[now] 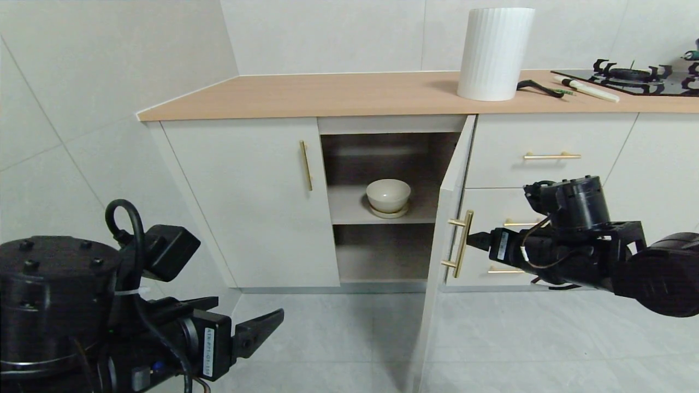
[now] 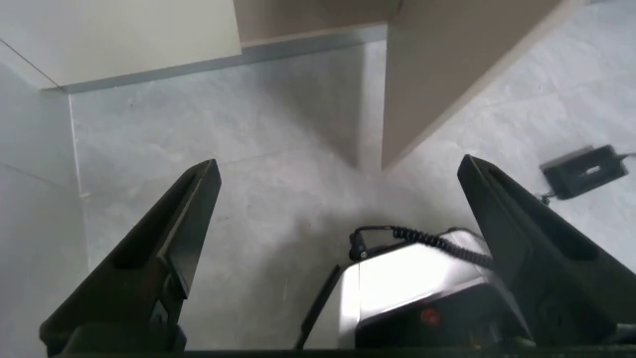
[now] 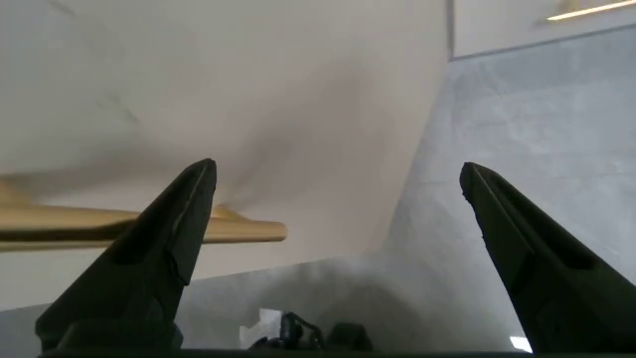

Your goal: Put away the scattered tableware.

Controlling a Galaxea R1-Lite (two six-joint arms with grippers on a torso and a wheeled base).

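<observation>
The bowl (image 1: 387,195) and saucer (image 1: 388,213) are cream. The worktop (image 1: 327,95) is pale wood-grain, the ribbed canister (image 1: 494,52) white, and the cupboard doors (image 1: 251,202) off-white with brass handles (image 1: 306,165). The floor (image 1: 338,338) is mottled light grey. The left tool (image 2: 340,164) and right tool (image 3: 338,167) are black.

Before me a pale cabinet run (image 1: 246,207) sits under a light wooden surface (image 1: 327,93), in a corner of large white wall tiles (image 1: 82,82). One cabinet door (image 1: 445,218) hangs open, drawers (image 1: 546,136) with brass handles (image 1: 551,156) just beside it. A black hob (image 1: 628,82) lies at the surface's right end. The floor (image 1: 338,338) is grey tile.
</observation>
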